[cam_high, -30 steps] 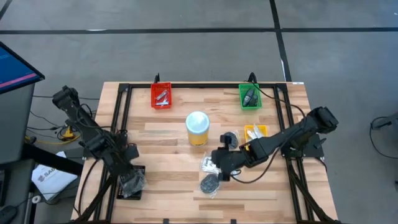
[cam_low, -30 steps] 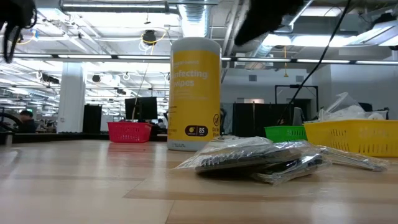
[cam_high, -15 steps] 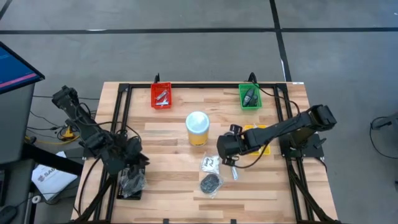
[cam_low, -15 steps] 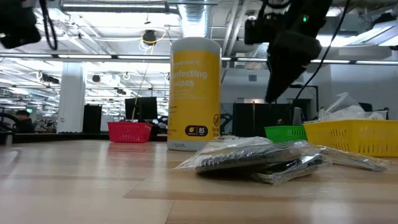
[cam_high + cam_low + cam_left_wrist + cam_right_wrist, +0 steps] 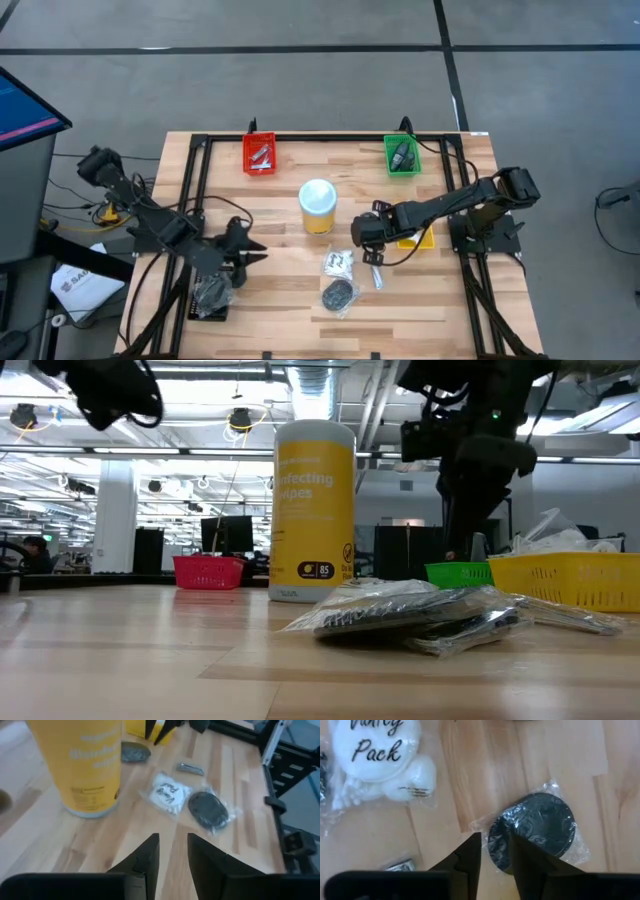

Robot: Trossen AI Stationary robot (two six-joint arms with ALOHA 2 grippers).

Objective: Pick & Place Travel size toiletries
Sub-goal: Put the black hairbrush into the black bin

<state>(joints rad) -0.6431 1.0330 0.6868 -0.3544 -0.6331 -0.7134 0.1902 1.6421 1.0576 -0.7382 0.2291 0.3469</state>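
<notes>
Three toiletries lie on the table near the middle: a white sachet printed "Vanity Pack", a dark round bundle in a clear bag and a silvery bit. A second bagged dark bundle lies flat by the yellow tray, under my right arm. My right gripper points down over its edge, open by a narrow gap with nothing in it. My left gripper hangs above the table's left part. It points toward the toiletries and is open by a narrow gap, with nothing between its fingers.
The tall yellow tub stands just left of my right gripper. A red tray and a green tray sit at the far edge. My right arm partly covers the yellow tray. A black tray at the near left holds a dark bundle.
My right gripper has gone from over the white sachet toward the table's far edge and sunk, and now hangs over the dark bundle by the yellow tray. My left gripper has swung from over the black tray toward the table's middle and turned at the wrist.
</notes>
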